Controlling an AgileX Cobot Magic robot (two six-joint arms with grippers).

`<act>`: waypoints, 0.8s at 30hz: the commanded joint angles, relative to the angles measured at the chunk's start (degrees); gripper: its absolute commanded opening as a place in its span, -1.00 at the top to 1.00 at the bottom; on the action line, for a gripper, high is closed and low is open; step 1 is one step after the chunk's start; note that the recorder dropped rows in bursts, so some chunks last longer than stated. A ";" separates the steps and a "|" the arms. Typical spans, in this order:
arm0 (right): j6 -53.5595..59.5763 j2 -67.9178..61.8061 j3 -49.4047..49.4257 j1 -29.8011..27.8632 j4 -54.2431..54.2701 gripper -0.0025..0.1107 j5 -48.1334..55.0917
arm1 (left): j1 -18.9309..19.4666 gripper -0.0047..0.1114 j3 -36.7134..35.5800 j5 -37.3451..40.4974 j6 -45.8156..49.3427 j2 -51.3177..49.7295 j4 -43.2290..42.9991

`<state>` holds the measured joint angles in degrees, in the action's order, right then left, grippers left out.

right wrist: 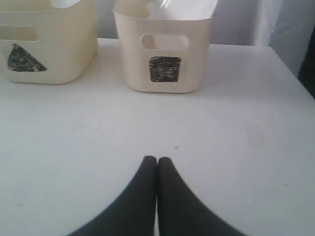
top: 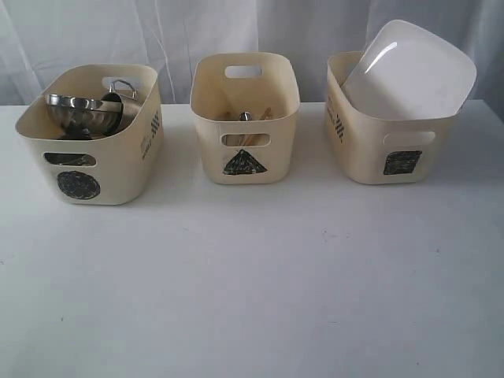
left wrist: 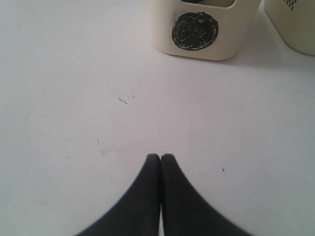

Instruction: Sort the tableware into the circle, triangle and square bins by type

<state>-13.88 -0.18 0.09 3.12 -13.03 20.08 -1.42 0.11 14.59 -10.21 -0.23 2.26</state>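
Ahead of right gripper (right wrist: pixel 157 160), clenched, empty: square bin (right wrist: pixel 165 69). Plate (top: pixel 409 71) leans inside, long axis tilting up toward far right. Ahead of left gripper (left wrist: pixel 160 157), clenched, empty: circle bin (left wrist: pixel 197 44), with steel bowl (top: pixel 79 114) inside. Cutlery (top: pixel 248 116) tips poke up in triangle bin (top: pixel 244 157). Sorting looks complete; hold arms clear of rims.

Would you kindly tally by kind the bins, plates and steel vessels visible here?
Cream bins: 3 (circle bin, triangle bin, square bin)
White plate: 1
Steel vessels: 2 (steel bowl, steel mug)
Total: 6; cutlery in the triangle bin is too hidden to count.
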 commanded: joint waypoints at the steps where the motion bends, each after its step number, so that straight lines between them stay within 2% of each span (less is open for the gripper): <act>1: 0.58 0.18 -0.09 1.90 -0.06 0.96 0.30 | 0.17 0.92 -0.11 -0.05 -0.09 0.23 0.26; 24: 0.59 0.18 -0.09 1.90 2.27 0.96 0.03 | 0.17 0.92 -0.11 -0.05 -0.09 0.23 0.26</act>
<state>-13.75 -0.18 0.09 4.74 -10.63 20.41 -1.42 0.11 14.59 -10.21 -0.23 2.26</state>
